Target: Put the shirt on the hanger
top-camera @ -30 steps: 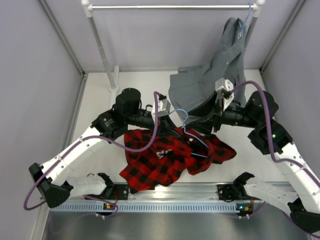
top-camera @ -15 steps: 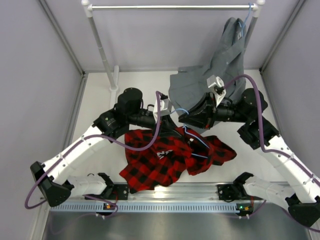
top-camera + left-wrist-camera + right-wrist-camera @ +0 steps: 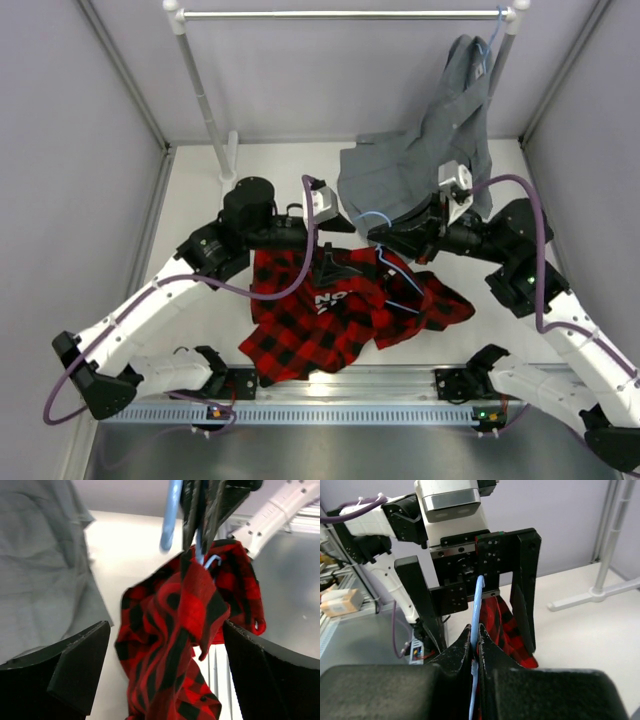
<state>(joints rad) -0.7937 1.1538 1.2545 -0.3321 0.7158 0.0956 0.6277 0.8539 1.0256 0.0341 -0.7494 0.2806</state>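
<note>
Shirt hung from the hanger over the table, middle-near, between the two arms. Hanger wire ran from the shirt's right part up into the right gripper, which was clamped tight on the blue wire just past the shirt's far edge. Left gripper hung over the shirt's far edge, jaws spread wide, fabric between them but not pinched. Grey shirt hung from the rail, far right.
</note>
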